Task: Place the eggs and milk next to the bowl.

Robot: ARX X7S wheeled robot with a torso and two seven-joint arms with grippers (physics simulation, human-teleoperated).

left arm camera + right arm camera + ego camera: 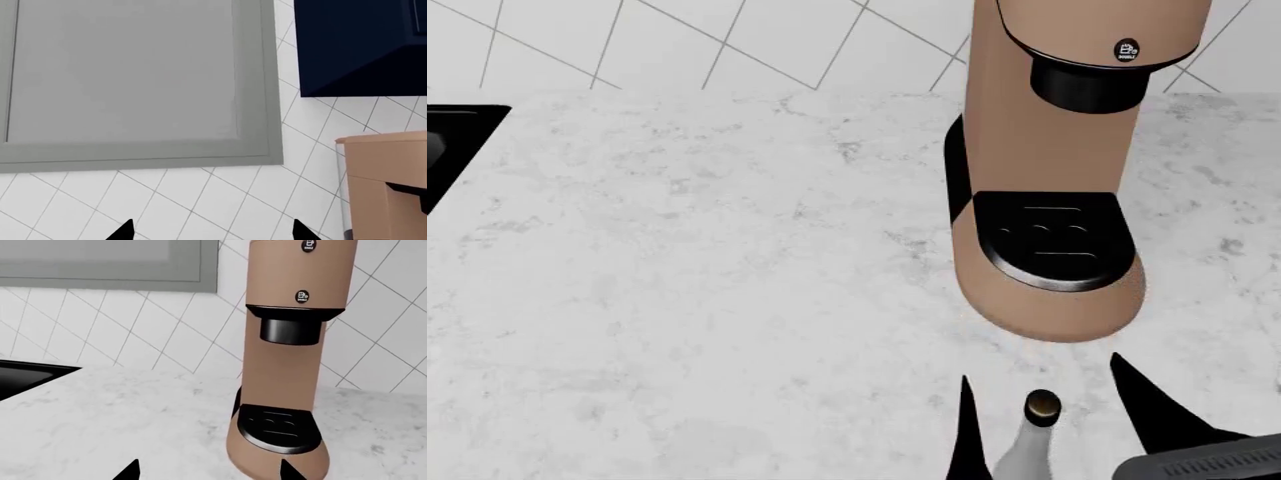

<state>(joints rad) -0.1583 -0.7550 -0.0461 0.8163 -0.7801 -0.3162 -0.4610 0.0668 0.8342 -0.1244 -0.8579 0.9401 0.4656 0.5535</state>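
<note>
- Nearest the head camera, the slim white milk bottle with a small brassy round cap [1040, 430] stands at the bottom edge of the view, just in front of the tall tan-and-black cylindrical coffee machine [1048, 180].
- The right gripper [1048, 425] has a black pointed finger on each side of the bottle's neck; the jaws stand apart, and I cannot tell whether either finger touches the bottle.
- The coffee machine rests on the white marbled stone countertop [694, 260], its black drip tray [1052, 240] facing the camera.
- To the left of the coffee machine, well apart from it, a black recessed edge [454, 140] cuts into the countertop at the view's border.
- Behind the coffee machine rises a white wall of diagonally laid tiles [734, 40].
- The right wrist view shows the coffee machine upright, with its black spout [290, 327] above the drip tray and two small round badges on its tan body; the milk bottle does not show here, only the two black fingertips of the right gripper [210, 471], spread wide.
- The right wrist view also shows a grey panelled cabinet door [107, 260] on the tiled wall, up and left of the coffee machine.
- The left wrist view faces that wall: the grey cabinet door fills most of it, a dark navy angled hood [363, 45] hangs beside it, and the coffee machine's tan top sits lower.
- The left gripper [213, 232] shows only two black fingertips, set well apart with nothing between them.
</note>
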